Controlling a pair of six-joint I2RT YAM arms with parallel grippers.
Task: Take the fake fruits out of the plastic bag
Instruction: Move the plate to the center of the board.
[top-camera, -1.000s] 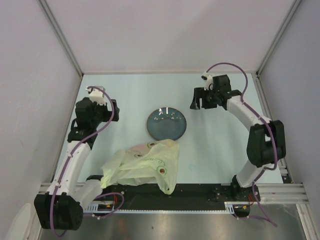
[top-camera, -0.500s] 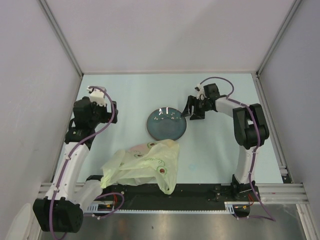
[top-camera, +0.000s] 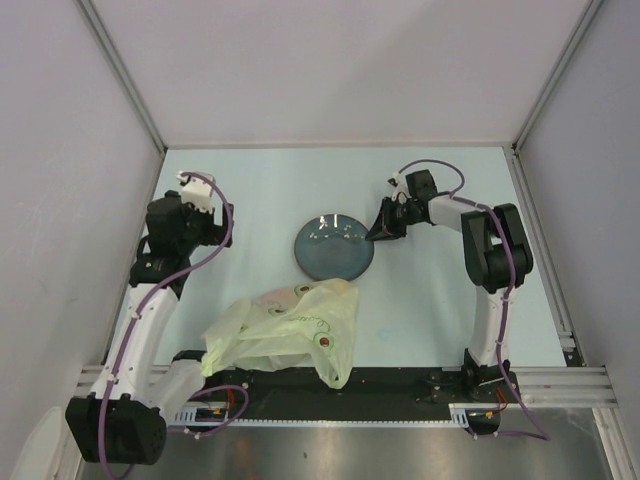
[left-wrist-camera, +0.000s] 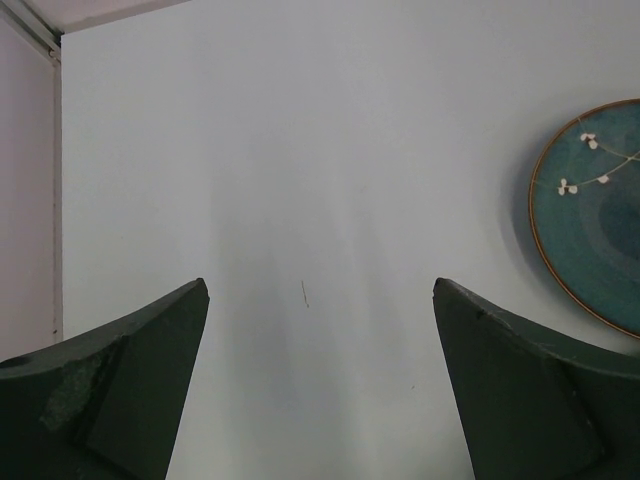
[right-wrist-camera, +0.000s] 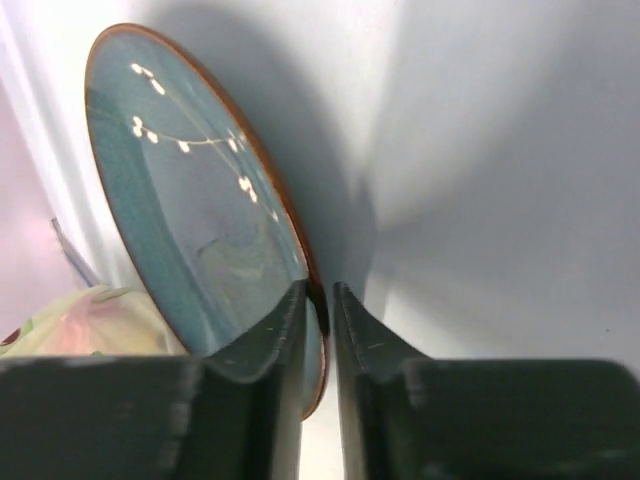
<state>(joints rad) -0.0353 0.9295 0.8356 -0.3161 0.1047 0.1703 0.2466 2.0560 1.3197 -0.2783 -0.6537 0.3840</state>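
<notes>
Pale blue-white table (top-camera: 430, 300) boxed in by plain grey-white walls (top-camera: 330, 70), with aluminium posts (top-camera: 122, 75) running up the corners. Pretty bare setup.

A dark blue-green plate (top-camera: 334, 247) sits mid-table. The plastic bag (top-camera: 290, 330) lies crumpled nearer the arm bases, touching the plate's near edge, and its near end hangs over the black rail (top-camera: 400, 380) at the front edge.

The right gripper (right-wrist-camera: 319, 287) is down at the plate's right rim. In its wrist view the fingers are pinched narrow, one on each side of the rim. The left gripper (left-wrist-camera: 320, 285) is spread wide over bare table left of the plate, holding nothing.

Hard to make out: the fake fruits. None are out on the table, and the bag is too cloudy to see through. A couple of reddish round spots show on it, but whether they're print or fruit can't be told. The right wrist view only catches a blurry yellowish corner of the bag, and the left wrist view cuts the plate off at the edge.
</notes>
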